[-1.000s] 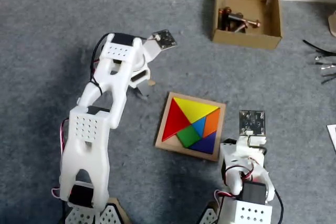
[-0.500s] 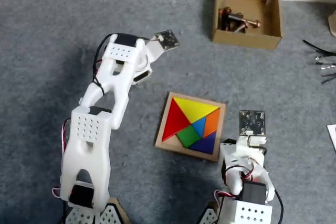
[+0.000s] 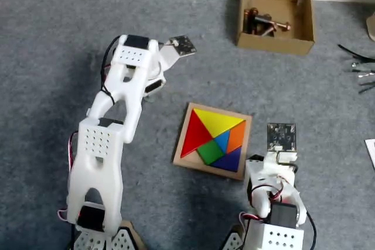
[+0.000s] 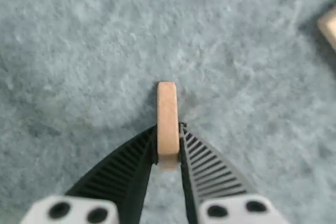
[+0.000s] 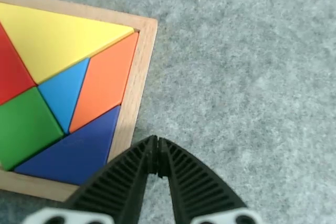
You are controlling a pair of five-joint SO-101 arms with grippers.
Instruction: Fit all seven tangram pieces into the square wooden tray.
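- Grey carpet (image 3: pixel 53 39) covers the table.
- Left arm (image 3: pixel 111 127) stretches far-left of the tray; right arm (image 3: pixel 272 203) sits near-right.
- Square wooden tray (image 3: pixel 183 144) lies centre, turned slightly. The right wrist view shows its right rim and corner close up.
- Cardboard box (image 3: pixel 243 27) far right, with copper-coloured metal parts (image 3: pixel 263 21) inside.
- In the tray: yellow (image 3: pixel 218 122), red (image 3: pixel 195 136), green (image 3: pixel 210 151), light blue (image 3: pixel 222 140), orange (image 3: pixel 235 136) and dark blue (image 3: pixel 229 159) pieces, flush.
- Left gripper (image 4: pixel 168 129) is clamped on a pale wood-coloured piece (image 4: pixel 167 108), held on edge over the carpet.
- Right gripper (image 5: pixel 157 153): tips pressed together, nothing between, just beside the tray's near-right edge.
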